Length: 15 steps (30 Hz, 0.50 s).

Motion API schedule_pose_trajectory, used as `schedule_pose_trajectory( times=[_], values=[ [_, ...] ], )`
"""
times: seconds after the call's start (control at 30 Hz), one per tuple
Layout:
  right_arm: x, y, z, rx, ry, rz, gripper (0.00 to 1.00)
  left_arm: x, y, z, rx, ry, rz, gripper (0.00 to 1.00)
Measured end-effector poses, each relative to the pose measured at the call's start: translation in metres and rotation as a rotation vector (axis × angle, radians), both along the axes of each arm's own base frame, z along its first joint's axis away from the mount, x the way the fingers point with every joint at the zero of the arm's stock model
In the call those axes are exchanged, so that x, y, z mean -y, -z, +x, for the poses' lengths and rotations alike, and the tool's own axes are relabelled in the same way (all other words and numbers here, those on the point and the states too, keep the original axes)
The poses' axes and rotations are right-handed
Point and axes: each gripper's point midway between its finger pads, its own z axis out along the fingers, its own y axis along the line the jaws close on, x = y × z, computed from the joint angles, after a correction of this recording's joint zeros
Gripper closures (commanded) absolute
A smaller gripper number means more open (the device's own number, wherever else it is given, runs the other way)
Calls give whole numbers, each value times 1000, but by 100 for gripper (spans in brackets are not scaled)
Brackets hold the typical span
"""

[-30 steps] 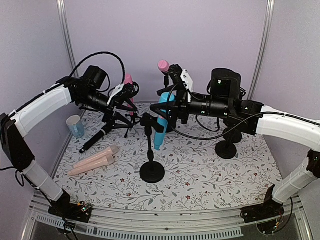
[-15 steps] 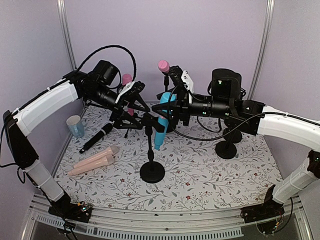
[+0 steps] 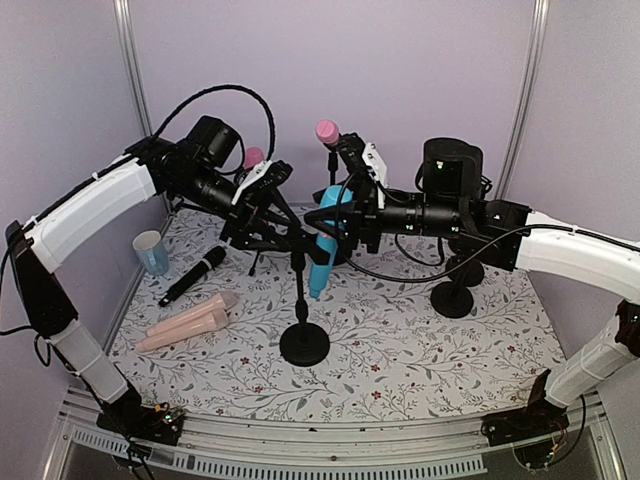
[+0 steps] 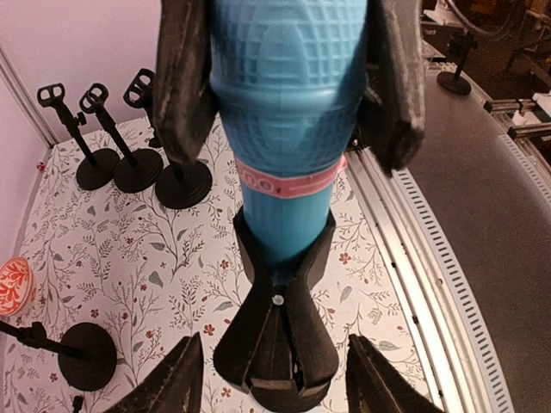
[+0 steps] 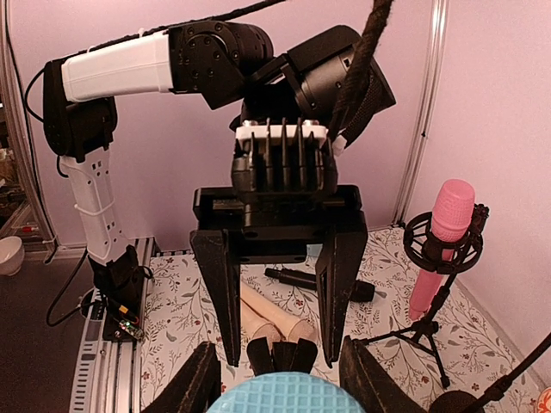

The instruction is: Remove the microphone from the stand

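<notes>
A blue microphone with a pink band sits tilted in the black clip of a round-based stand. My right gripper comes from the right and is shut on the microphone's grille head; its fingers press both sides. My left gripper reaches in from the left at the clip's level. Its fingertips stand open on either side of the clip, with a gap on each side. The microphone's lower end hangs below the clip.
A pink microphone on a tripod stands behind my left gripper, another pink one at the back. A black microphone, two beige ones and a cup lie left. Empty stands are right.
My left gripper has swung right from the tripod to the stand's clip and its jaws have narrowed. The right gripper's jaws have closed onto the blue head.
</notes>
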Motion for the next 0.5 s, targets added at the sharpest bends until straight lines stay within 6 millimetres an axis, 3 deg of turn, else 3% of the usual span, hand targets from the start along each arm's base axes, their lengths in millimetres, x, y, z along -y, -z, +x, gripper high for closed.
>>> schedule_pose_trajectory(
  times=[0.23,0.4,0.5],
  values=[
    [1,1,-1,3,-1,-11,67,3,7,0,-6,11,20,41],
    [2,2,-2,7,-2,-19,68,4,13,1,-9,13,35,53],
    [2,2,-2,11,-2,-21,69,4,12,0,-6,17,36,49]
  ],
)
